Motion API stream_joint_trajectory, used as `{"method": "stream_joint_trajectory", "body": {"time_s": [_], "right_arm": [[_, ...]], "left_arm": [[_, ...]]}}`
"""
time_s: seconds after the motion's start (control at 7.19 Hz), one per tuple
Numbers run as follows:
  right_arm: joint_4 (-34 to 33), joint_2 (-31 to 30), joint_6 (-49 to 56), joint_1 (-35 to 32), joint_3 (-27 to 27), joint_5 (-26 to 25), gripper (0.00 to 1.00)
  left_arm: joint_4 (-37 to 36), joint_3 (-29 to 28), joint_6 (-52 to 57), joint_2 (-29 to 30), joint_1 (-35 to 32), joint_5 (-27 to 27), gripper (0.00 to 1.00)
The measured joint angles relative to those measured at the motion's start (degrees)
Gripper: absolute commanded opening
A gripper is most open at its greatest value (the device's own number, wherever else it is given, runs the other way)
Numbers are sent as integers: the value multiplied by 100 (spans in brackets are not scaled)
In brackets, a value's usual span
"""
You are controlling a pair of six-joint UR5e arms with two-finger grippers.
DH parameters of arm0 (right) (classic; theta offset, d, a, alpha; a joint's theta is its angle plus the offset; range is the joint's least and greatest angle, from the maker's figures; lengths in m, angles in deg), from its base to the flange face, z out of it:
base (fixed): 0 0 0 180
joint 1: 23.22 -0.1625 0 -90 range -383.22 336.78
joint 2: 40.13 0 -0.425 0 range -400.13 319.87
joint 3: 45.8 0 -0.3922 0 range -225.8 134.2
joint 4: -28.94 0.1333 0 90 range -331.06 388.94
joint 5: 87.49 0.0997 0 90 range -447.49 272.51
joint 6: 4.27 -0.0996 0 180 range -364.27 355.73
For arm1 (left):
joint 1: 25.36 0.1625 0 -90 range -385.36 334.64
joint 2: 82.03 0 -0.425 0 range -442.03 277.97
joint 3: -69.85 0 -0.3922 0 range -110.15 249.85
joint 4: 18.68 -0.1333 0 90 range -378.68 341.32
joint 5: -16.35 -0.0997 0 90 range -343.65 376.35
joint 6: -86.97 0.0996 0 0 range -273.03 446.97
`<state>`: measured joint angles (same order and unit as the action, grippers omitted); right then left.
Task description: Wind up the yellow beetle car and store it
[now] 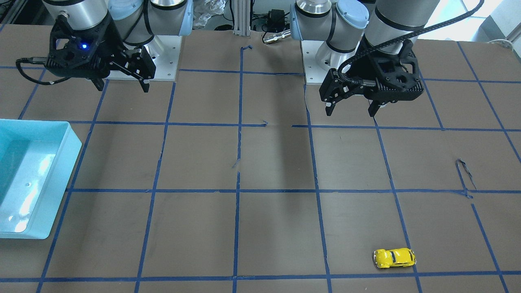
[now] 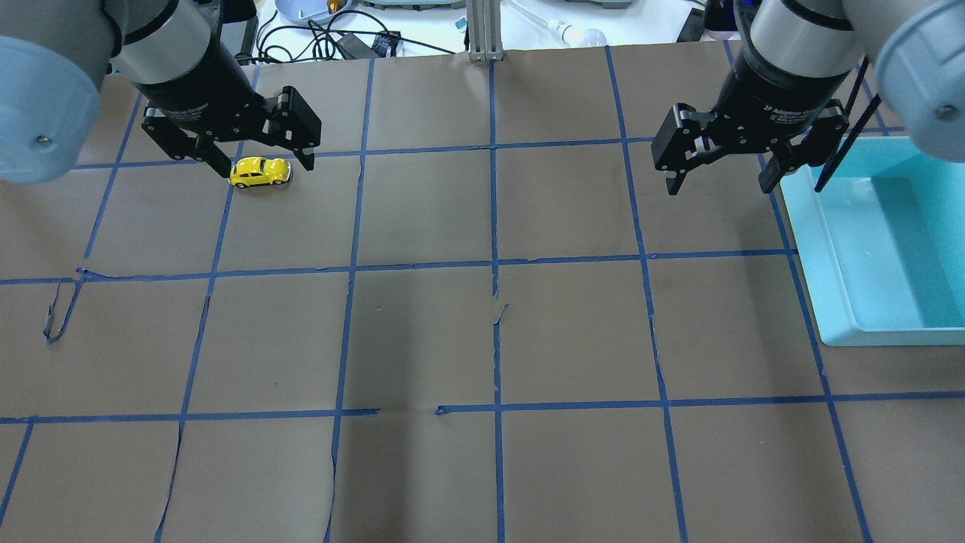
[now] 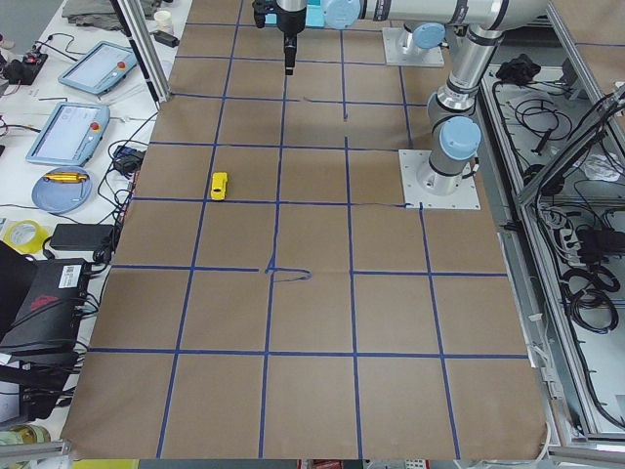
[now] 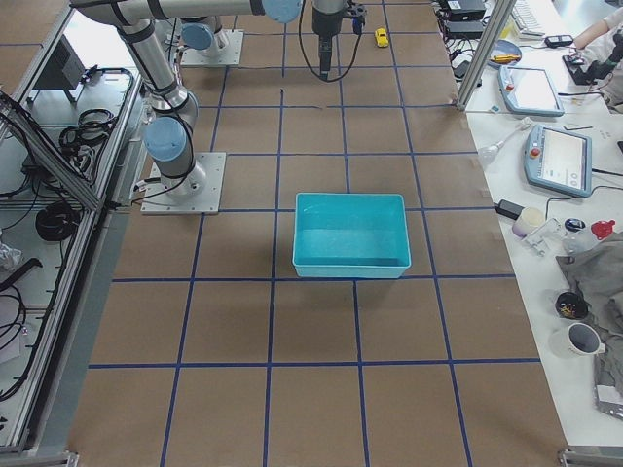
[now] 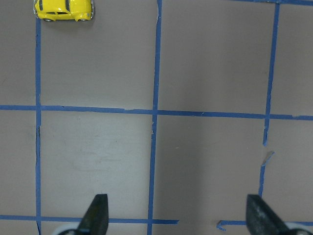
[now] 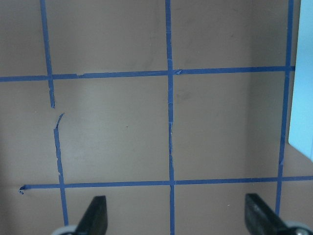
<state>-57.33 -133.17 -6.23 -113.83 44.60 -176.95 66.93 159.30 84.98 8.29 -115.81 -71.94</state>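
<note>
The yellow beetle car [image 1: 394, 258] stands on its wheels on the brown table, on my left side and far from my base. It also shows in the overhead view [image 2: 260, 172], the left wrist view [image 5: 64, 10] and both side views [image 3: 219, 185] [image 4: 381, 37]. My left gripper [image 1: 351, 113] hangs open and empty, high above the table and well short of the car. In the overhead view the left gripper [image 2: 265, 167] overlaps the car only by line of sight. My right gripper [image 1: 122, 89] [image 2: 718, 188] is open and empty, high beside the bin.
A light blue open bin [image 1: 57, 195] [image 2: 889, 335] [image 4: 350, 235] stands on my right side; its edge shows in the right wrist view [image 6: 301, 122]. Blue tape lines grid the table. Operator desks with tablets line the far edge.
</note>
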Motion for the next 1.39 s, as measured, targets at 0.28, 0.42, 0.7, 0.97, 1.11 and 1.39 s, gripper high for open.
{"method": "stream_joint_trajectory", "body": {"time_s": [0.28,0.42,0.7,0.97,1.11,1.39], "right_arm": [[-4,4,2,5,3,-7,100],[-4,5,3,7,4,-11,100],[-4,5,3,8,4,-17,100],[-4,5,3,8,7,-19,100],[-3,5,3,8,8,-19,100],[4,5,3,8,10,-18,100]], "left_arm": [[-26,8,74,3,7,-2,100],[-32,9,86,3,8,4,100],[-29,11,96,4,25,21,100],[-21,11,101,4,62,25,100],[-21,11,102,6,67,19,100],[-20,11,102,18,71,12,100]]}}
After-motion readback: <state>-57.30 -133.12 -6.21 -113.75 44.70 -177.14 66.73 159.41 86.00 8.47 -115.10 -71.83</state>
